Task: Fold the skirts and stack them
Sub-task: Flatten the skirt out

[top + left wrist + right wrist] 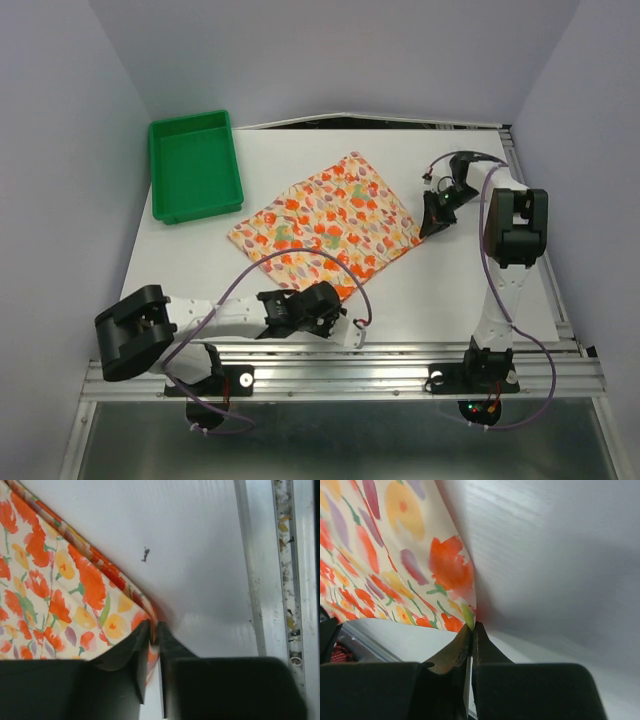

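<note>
- A green plastic tray [195,165] is seen at the far left of the table [480,290], well apart from the cloth and from both arms.
- The left gripper [153,628] is set at the near corner of the floral skirt [325,225]. Its jaws are slightly apart on the layered edge there, with cloth between them.
- The floral skirt is spread mostly flat in the middle of the table, turned like a diamond, with several layers visible along its near edge.
- The right gripper [471,630] is placed at the skirt's right corner. Its jaws are closed on the very tip of the cloth, which appears raised slightly off the table.
- The right-hand hold is judged the weaker one: so little cloth is caught that the corner could slip free under any pull.
- At the left, only some of the layers may be held, so the edge could separate and the fold could come out skewed.
- If the two arms were moved unevenly, the soft cloth could be dragged across the table or bunched rather than folded.
- Counted: one floral skirt, one tray, two grippers. No white skirt is seen; whether it lies beneath the floral one cannot be told, so stacking is judged not yet done.
</note>
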Available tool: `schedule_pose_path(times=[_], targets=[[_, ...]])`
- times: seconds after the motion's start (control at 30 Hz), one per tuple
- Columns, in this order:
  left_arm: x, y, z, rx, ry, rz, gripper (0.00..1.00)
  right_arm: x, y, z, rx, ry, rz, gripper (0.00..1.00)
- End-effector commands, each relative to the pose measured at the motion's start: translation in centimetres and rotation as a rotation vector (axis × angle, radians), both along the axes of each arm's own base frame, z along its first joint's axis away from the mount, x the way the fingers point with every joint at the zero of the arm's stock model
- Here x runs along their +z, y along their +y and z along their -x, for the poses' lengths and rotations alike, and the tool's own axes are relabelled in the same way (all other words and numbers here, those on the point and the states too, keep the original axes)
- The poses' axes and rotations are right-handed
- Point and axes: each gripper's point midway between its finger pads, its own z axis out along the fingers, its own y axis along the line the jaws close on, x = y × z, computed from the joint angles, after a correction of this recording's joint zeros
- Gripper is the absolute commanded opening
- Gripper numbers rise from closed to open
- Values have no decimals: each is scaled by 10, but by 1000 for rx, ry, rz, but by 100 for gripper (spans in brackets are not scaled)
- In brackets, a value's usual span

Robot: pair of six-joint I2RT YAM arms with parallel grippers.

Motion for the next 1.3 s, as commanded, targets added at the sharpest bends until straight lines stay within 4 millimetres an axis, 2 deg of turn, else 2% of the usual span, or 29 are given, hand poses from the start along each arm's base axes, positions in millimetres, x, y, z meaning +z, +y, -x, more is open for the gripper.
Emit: schedule_pose_path(times=[0.0, 0.03, 0.07, 0.13, 0.17, 0.2, 0.23, 0.3, 0.33, 0.37, 0.4, 0.47, 0.5, 0.53, 0.57, 0.63, 0.67, 0.7, 0.73, 0.8, 0.83, 0.87, 0.9, 0.97, 1.0, 1.07, 1.1, 1.17, 1.27], targets=[[31, -45, 16, 41, 162, 85, 42, -8, -30, -26, 34, -122, 106, 1], [40, -50, 19, 44, 191, 101, 49, -4, -34, -33, 59, -158, 124, 1], [65, -68, 22, 40, 232, 170, 51, -5, -43, -40, 66, -187, 175, 1], [98, -85, 23, 44, 265, 238, 53, 1, -41, -63, 96, -277, 251, 1], [96, -83, 26, 51, 291, 231, 53, 2, -42, -67, 102, -288, 282, 2], [116, -92, 19, 83, 316, 287, 53, 4, -45, -79, 101, -325, 338, 7], [124, -94, 11, 114, 334, 315, 53, 2, -43, -86, 105, -337, 365, 13], [148, -99, -5, 182, 422, 408, 53, 15, -35, -114, 99, -423, 431, 26], [152, -89, -37, 279, 435, 448, 53, 17, -31, -122, 76, -440, 441, 47], [161, -85, -54, 330, 449, 487, 52, 32, -28, -141, 53, -504, 451, 56], [161, -78, -68, 382, 461, 507, 52, 39, -23, -149, 29, -526, 464, 66], [148, -52, -113, 559, 402, 505, 49, 62, -21, -169, -8, -593, 489, 83], [142, -37, -130, 629, 371, 500, 47, 69, -18, -172, -7, -613, 499, 85], [135, -34, -133, 653, 361, 480, 47, 77, -19, -174, -16, -632, 506, 86], [127, -16, -148, 732, 353, 474, 45, 94, -19, -172, -23, -667, 500, 87], [108, 1, -160, 812, 375, 434, 42, 111, -6, -162, -3, -687, 446, 86], [101, 10, -166, 848, 374, 420, 42, 119, 1, -155, 5, -689, 408, 84], [94, 26, -178, 908, 352, 402, 41, 139, 15, -140, 29, -699, 321, 79], [89, 34, -183, 937, 342, 390, 41, 144, 25, -128, 51, -689, 278, 76], [72, 53, -199, 1016, 337, 355, 40, 132, 53, -92, 124, -617, 211, 69], [68, 60, -203, 1040, 336, 347, 40, 139, 67, -76, 158, -618, 168, 68], [61, 65, -211, 1068, 327, 342, 40, 134, 78, -64, 183, -595, 150, 67], [60, 75, -220, 1114, 289, 341, 40, 116, 97, -39, 237, -536, 124, 64], [56, 90, -241, 1170, 245, 351, 40, 103, 113, -17, 277, -489, 110, 63], [54, 97, -254, 1202, 229, 346, 40, 85, 122, 0, 315, -443, 114, 62], [50, 107, -266, 1246, 200, 311, 40, 66, 126, 11, 328, -402, 131, 61], [56, 111, -278, 1268, 162, 310, 40, 52, 121, 17, 329, -375, 150, 61], [49, 118, -285, 1280, 153, 283, 40, 31, 115, 22, 330, -323, 181, 61], [39, 127, -288, 1270, 115, 225, 40, 12, 106, 28, 331, -282, 227, 62]])
